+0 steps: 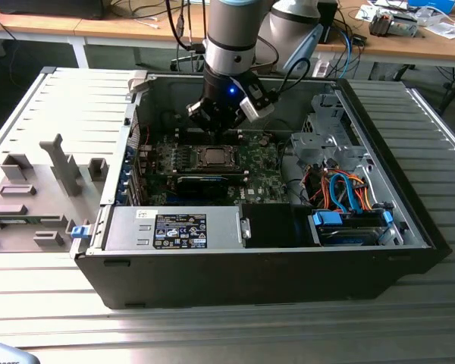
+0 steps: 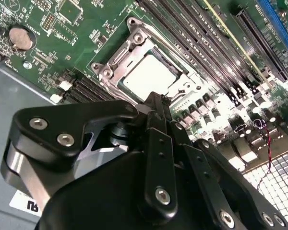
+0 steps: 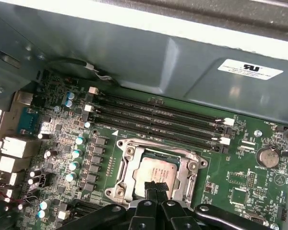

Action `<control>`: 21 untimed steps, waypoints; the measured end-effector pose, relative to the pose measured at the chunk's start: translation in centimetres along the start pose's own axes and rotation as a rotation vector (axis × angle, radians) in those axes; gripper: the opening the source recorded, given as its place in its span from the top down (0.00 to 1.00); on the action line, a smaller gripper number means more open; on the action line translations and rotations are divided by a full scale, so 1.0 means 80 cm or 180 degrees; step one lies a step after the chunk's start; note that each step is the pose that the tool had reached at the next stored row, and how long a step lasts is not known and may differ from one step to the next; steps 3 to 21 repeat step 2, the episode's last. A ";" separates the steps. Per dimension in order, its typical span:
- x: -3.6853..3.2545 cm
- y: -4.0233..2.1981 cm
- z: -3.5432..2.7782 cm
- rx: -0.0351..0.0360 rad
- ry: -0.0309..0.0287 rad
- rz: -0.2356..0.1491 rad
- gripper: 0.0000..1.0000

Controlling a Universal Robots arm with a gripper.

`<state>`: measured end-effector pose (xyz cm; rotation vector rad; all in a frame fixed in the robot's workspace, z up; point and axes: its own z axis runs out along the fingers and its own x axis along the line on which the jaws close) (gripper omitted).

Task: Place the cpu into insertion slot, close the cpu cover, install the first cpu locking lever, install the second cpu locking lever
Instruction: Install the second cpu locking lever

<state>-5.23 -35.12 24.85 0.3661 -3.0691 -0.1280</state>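
Centrally on the green motherboard [image 3: 240, 184], the cpu [image 3: 156, 170], a small flat square chip with a silvery-grey metal top, lies seated in the insertion slot [image 3: 126, 165], framed by that slot's bright steel bracket; both wrist views show it level and not lifted at any corner. Just above the chip's near edge hangs the black two-fingered hand [image 3: 156, 188], its fingers drawn together and clenched on nothing, the tips [image 2: 156, 103] hovering over the cpu rather than gripping it. Beside the slot run the long black memory sockets [image 3: 153, 117]. By judgement the chip is light, rigid and smooth-topped, hence slippery, with a delicate contact face beneath; hold belongs on two opposite side edges, never on the underside, and with gentle pressure.
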 end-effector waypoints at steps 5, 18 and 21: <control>0.0000 0.0000 0.0000 0.0000 0.0000 0.0000 0.89; 0.0000 0.0000 0.0000 0.0000 0.0000 0.0000 0.89; 0.0000 0.0000 0.0000 0.0000 0.0000 0.0000 0.89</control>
